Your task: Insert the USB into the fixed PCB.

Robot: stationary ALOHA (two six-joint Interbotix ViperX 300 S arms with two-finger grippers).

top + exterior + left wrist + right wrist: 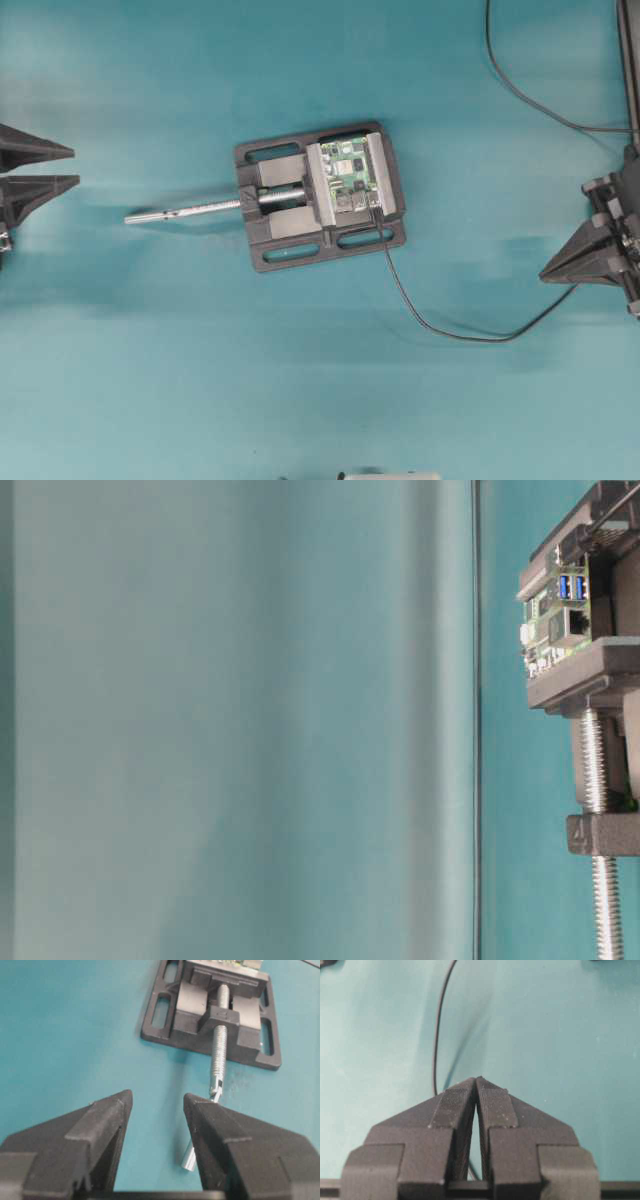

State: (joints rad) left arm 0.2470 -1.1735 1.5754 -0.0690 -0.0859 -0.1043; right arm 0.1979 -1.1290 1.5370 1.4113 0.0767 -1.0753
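At frame centre we see the fixed PCB (350, 172) clamped in the black vise (320, 196), the USB (376, 212) plugged into its lower edge. Our left claw (74, 166) gapes; our right claw (476, 1081) is pinched together, empty.

Left gripper (157, 1102) at the left edge in the overhead view, jaws spread wide, nothing between them. Right gripper (476, 1082) at the right edge, fingertips pressed together, empty, low over the table.

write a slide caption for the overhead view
Green PCB clamped in black vise, thin cable trailing toward the right gripper.
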